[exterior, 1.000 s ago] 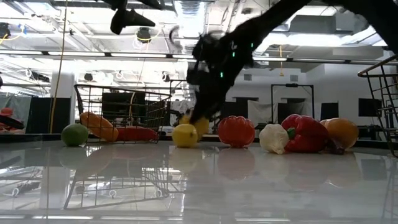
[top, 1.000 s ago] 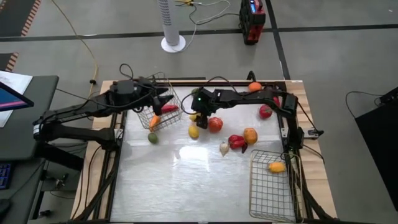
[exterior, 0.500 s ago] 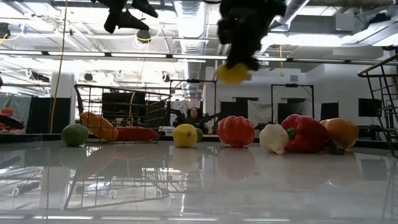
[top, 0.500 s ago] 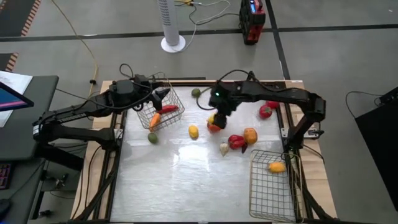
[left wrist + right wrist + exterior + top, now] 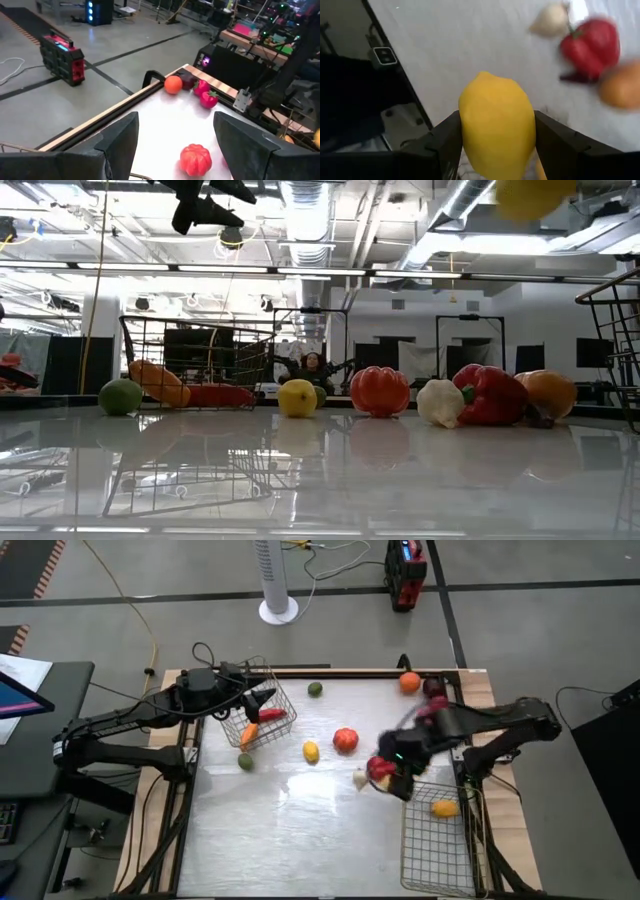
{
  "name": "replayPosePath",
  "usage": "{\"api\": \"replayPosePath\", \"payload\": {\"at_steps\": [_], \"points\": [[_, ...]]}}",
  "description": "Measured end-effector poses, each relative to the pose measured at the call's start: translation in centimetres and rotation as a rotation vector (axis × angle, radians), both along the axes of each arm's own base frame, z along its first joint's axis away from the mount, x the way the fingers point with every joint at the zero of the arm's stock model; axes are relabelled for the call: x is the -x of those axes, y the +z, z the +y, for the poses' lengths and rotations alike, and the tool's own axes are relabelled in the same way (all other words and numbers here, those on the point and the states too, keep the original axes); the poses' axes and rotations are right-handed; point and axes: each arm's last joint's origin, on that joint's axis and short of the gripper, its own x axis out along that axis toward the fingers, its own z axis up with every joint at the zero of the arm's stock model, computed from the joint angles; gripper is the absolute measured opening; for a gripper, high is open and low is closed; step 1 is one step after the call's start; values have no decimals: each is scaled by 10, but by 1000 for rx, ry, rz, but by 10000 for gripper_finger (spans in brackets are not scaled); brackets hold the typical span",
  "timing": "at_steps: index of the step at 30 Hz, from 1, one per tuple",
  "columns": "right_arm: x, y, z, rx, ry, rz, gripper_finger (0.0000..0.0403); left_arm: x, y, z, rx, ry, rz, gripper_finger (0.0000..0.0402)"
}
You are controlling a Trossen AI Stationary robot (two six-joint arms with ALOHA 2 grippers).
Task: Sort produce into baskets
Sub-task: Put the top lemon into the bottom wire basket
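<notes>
Three in baskets so far, by the look of it, with far more left out on the glossy white table (image 5: 300, 830); roughly a quarter done.

In the tilted silver wire-mesh basket (image 5: 262, 725) near the far left corner: a long orange carrot (image 5: 248, 735) low against the mesh and a slim red pepper (image 5: 272, 715). In the upright silver wire-mesh basket (image 5: 437, 850) at the near right corner: one yellow-orange piece (image 5: 445, 807), too small to name.

Fourth piece in transit: a plump yellow lemon (image 5: 497, 130), clamped between the jaws of the right gripper (image 5: 402, 783), raised off the table at the far rim of the near-right basket. Probably to be released there.

Left to sort:
- a round green lime (image 5: 245, 762), just outside the tilted basket
- a smaller yellow lemon (image 5: 311, 751) and a ribbed red tomato (image 5: 345, 739), mid-table
- a white garlic bulb (image 5: 360, 779) and a glossy red bell pepper (image 5: 380, 768), just beside the right gripper
- a second green lime (image 5: 315, 689) at the far edge
- a round orange (image 5: 409, 682) with a few small red pieces in the far right corner

Left gripper (image 5: 262, 698) above the tilted basket, jaws apart, nothing between them.
</notes>
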Motion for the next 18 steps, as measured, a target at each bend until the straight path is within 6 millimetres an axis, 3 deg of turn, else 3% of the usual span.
{"api": "replayPosePath", "payload": {"at_steps": [4,7,12,18], "points": [[29,6,19,89,-154,78,240,0,0,0,-12,-4,7,245],[43,0,29,103,-229,143,248,0,0,0,-28,-24,17,245],[56,-17,41,80,-259,226,277,-1,0,-2,-32,-76,21,245],[58,-23,39,49,-286,218,316,-2,0,-3,-22,-117,16,245]]}}
